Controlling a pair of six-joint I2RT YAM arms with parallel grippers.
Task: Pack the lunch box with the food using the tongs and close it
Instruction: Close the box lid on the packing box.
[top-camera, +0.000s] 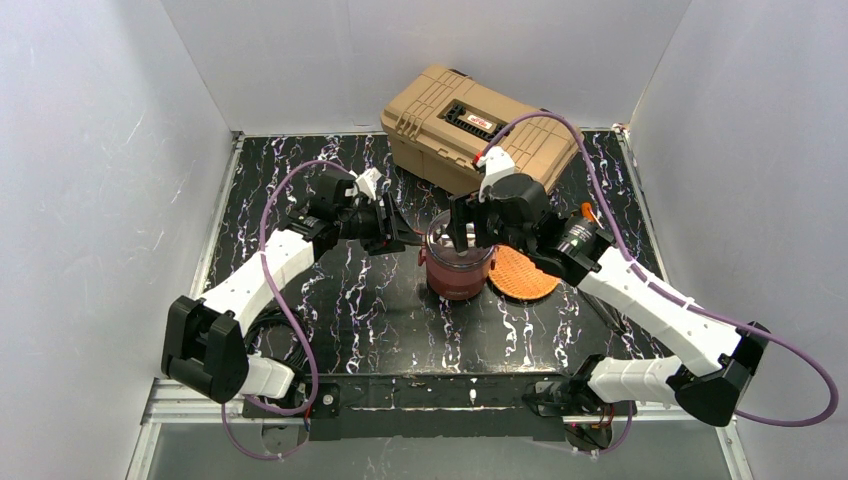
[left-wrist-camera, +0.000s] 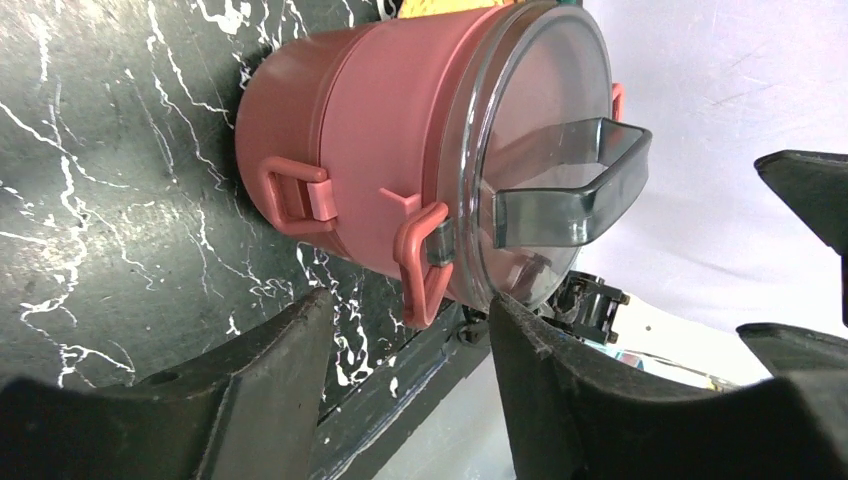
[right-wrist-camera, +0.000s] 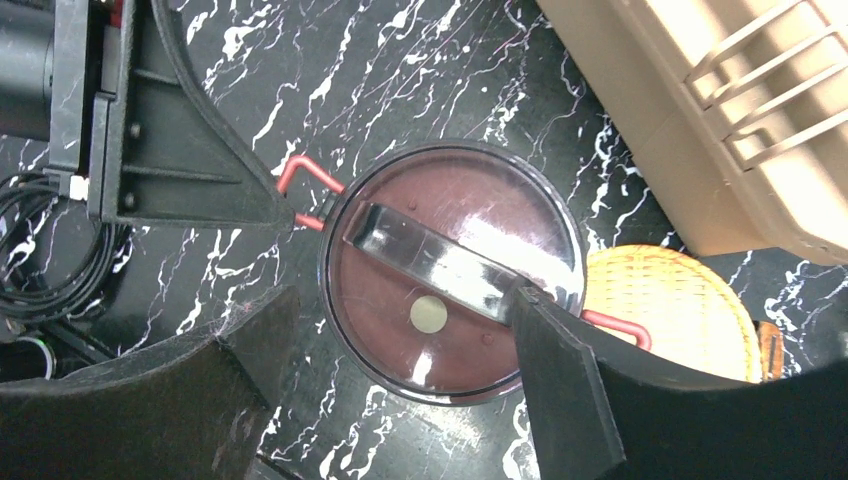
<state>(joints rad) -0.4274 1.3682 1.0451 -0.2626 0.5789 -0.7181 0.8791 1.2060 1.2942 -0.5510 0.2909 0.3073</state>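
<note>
The lunch box stands upright mid-table, a round maroon tiffin under a clear lid with a grey handle. A flat maroon lid with a pale centre dot shows through the clear one. My left gripper is at the box's left side. Its fingers are open in the left wrist view, and a red side clasp hangs just ahead of the gap. My right gripper hovers open above the lid, one fingertip over the handle's end. The food is out of view, and the tongs lie on the table at the right.
A big tan toolbox sits at the back, close behind the box. An orange woven plate lies right beside the box, under my right arm. White walls close in the table on three sides.
</note>
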